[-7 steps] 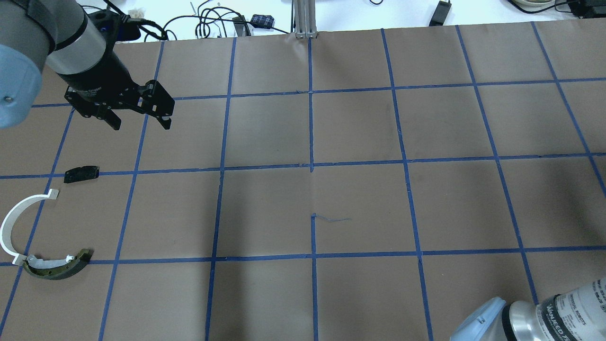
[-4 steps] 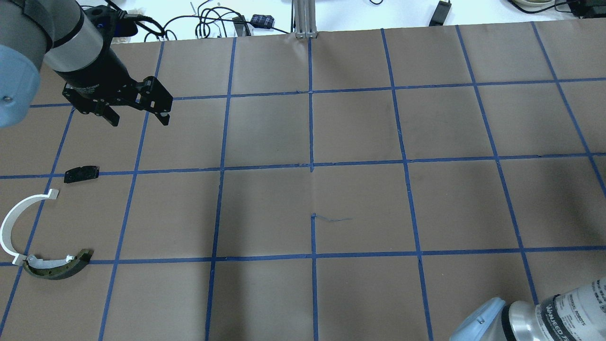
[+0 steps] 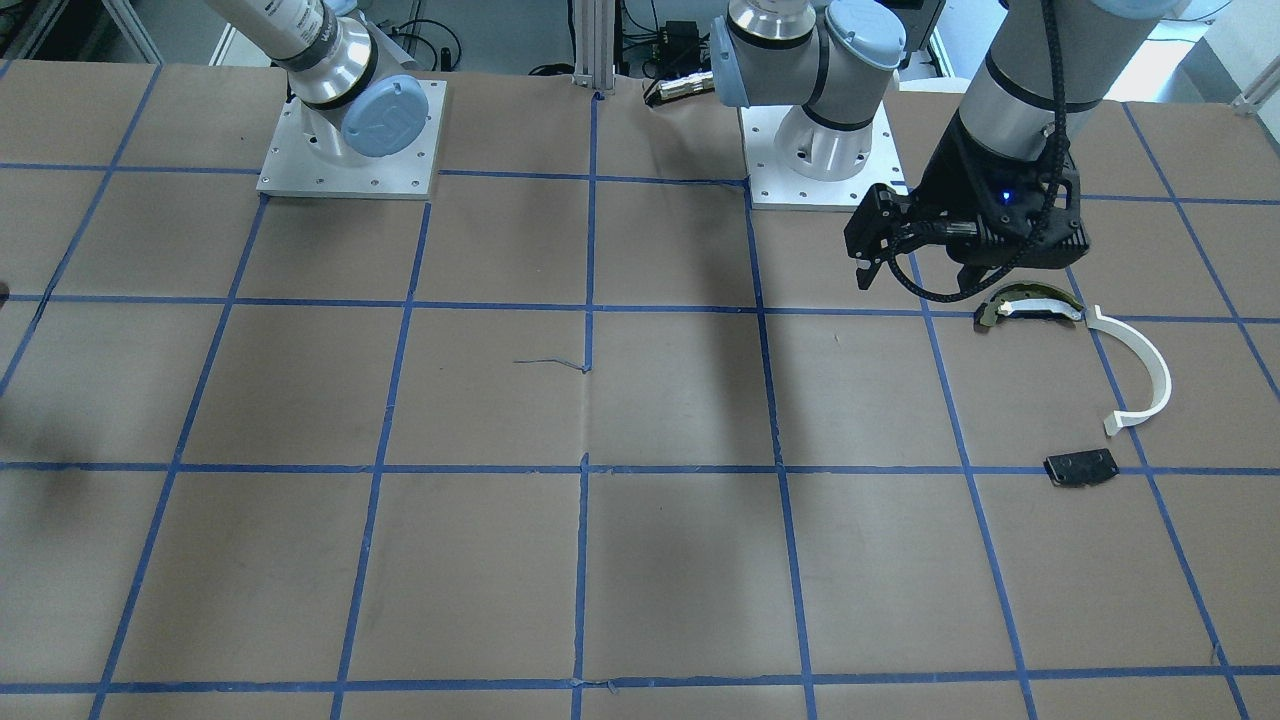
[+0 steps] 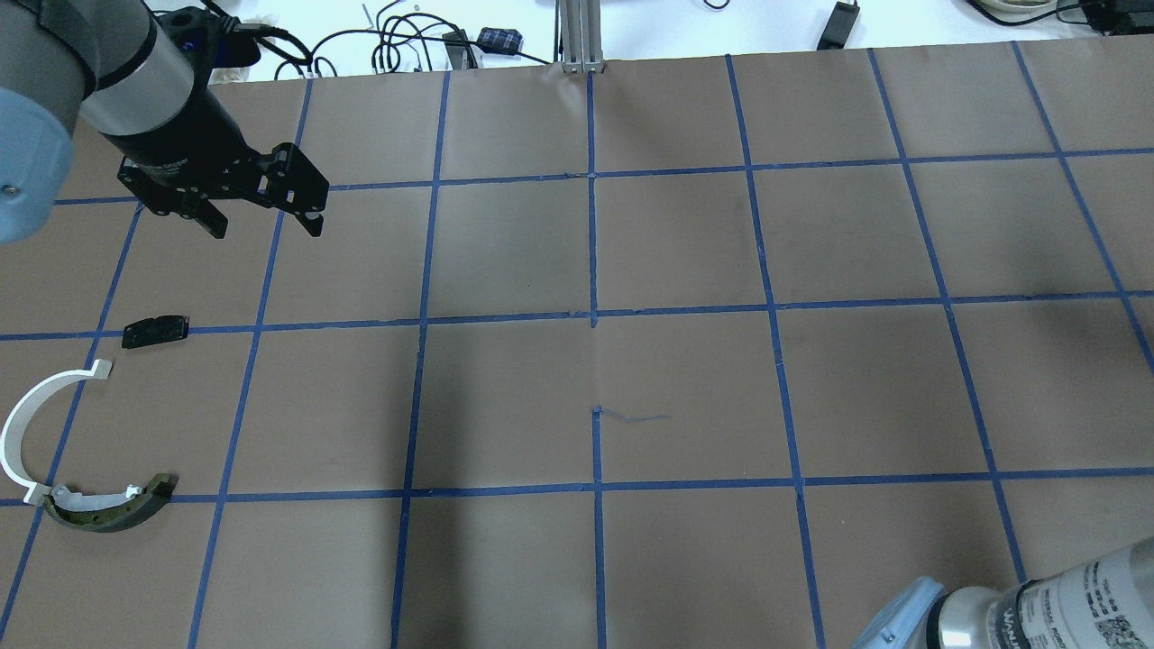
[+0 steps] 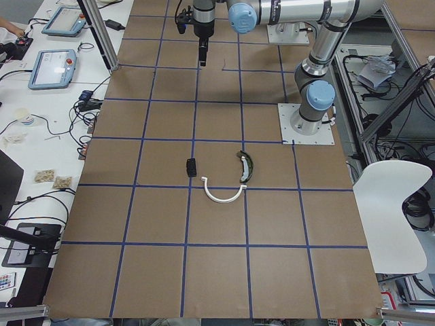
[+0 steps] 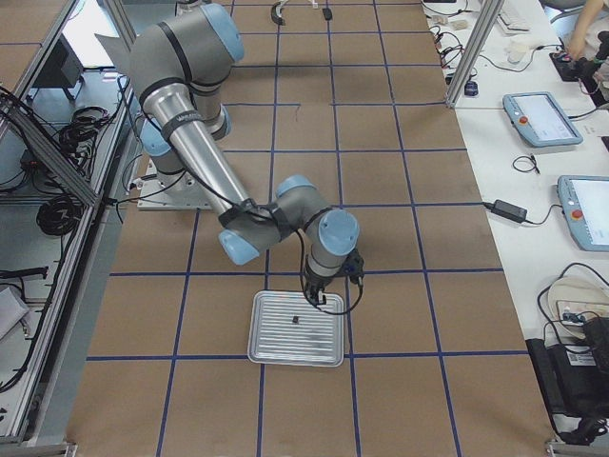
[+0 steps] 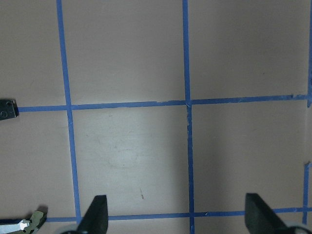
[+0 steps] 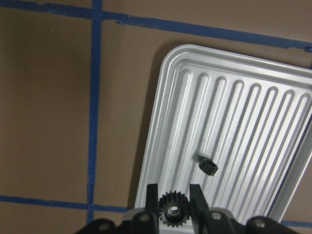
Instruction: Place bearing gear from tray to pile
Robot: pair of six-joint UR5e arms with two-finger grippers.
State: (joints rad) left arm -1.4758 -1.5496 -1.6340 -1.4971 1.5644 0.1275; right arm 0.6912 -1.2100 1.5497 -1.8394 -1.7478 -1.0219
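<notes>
The right gripper (image 8: 174,194) is seen closed on the bearing gear (image 8: 172,213) at the bottom centre of the right wrist view. The small black toothed wheel is pinched across its rim between the two fingertips, with its bore turned toward the camera, so no long axis has to be minded. It is lifted clear of the rim behind it. Just beyond the fingers the ribbed silver tray (image 8: 234,68) is spread toward the upper right of that frame, and a second, smaller gear (image 8: 208,166) is left lying on it, apart from the gripper. In the exterior right view the tray is found at the lower centre under the near arm, while the pile (image 4: 108,517) is shown only as tiny parts at the very top edge. Nearly the whole length of the table (image 4: 685,388) is thus set between the two. In the front-facing view the pile is spread at the right middle: an olive-and-silver curved piece (image 3: 1030,305) at or against one end of a white half-ring (image 3: 1166,385), and a flat black plate (image 3: 1080,467) apart from both, lower in the frame. The left gripper (image 4: 267,230) is hung at the upper left of the overhead view, its jaws wide apart with nothing between them, near the black plate. The coming move is judged to turn on this: the pile lies far along the table from the held gear, and the arm nearer to it is the left one, not the one gripping.
</notes>
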